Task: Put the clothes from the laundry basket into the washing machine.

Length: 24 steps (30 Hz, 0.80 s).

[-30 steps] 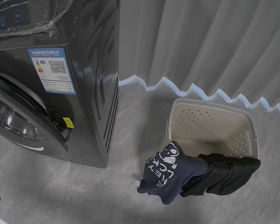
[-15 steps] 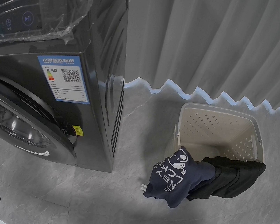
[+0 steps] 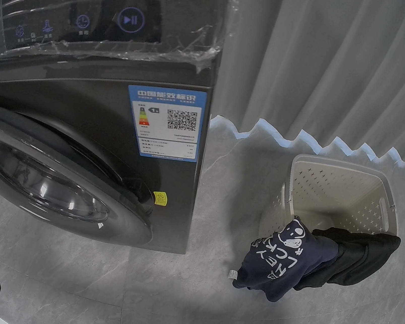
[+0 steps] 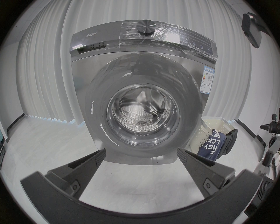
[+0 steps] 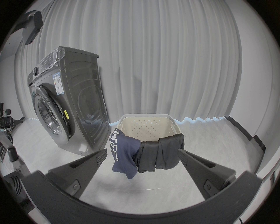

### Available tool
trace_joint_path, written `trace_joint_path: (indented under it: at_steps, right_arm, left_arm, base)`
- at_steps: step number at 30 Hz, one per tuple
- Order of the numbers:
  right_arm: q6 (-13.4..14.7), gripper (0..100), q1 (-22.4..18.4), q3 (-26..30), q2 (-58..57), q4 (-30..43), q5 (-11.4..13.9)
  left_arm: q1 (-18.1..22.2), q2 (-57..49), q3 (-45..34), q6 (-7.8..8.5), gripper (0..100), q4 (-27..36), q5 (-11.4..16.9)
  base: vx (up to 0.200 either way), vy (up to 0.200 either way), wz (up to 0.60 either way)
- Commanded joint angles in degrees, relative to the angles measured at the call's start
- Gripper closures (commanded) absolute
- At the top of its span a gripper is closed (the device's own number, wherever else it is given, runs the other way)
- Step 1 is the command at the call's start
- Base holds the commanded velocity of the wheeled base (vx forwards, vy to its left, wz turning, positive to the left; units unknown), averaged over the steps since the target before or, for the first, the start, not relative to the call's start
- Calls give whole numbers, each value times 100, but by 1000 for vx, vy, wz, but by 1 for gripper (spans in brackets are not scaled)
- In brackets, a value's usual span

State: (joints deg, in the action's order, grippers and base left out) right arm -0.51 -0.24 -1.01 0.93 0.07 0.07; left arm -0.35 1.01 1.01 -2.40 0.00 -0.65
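Nothing loaded yet. Navy shirt (image 3: 280,262) and black garment (image 3: 357,257) hang over laundry basket (image 3: 344,168) rim, beside washing machine (image 3: 111,155), door slightly open. Left gripper (image 4: 140,153), right gripper (image 5: 140,153): spread, empty.

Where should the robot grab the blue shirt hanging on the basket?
Probably at the top fold, where the blue shirt bends over the basket rim. It hangs down the outside on the robot's side, beside the black cloth, so coming from above on that near side, with fingers across the fold, looks easiest.
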Motion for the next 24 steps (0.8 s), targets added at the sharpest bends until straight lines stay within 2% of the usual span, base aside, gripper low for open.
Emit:
trace_joint_path:
  at_steps: [1, 7, 13, 24]
  right_arm:
    - [-2, 0, 7, 92, -93, 1, 1]
    - [-2, 0, 7, 92, -93, 1, 1]
    - [-2, 0, 7, 92, -93, 1, 1]
    - [-2, 0, 7, 92, -93, 1, 1]
  left_arm:
    - [0, -75, -92, 3, 0, 0, 3]
    - [0, -75, -92, -15, 0, 0, -6]
    - [0, -75, -92, -6, 0, 0, -6]
    - [0, -75, -92, -15, 0, 0, 3]
  base:
    - [-200, 0, 0]
    - [-200, 0, 0]
    - [0, 0, 0]
    - [0, 200, 0]
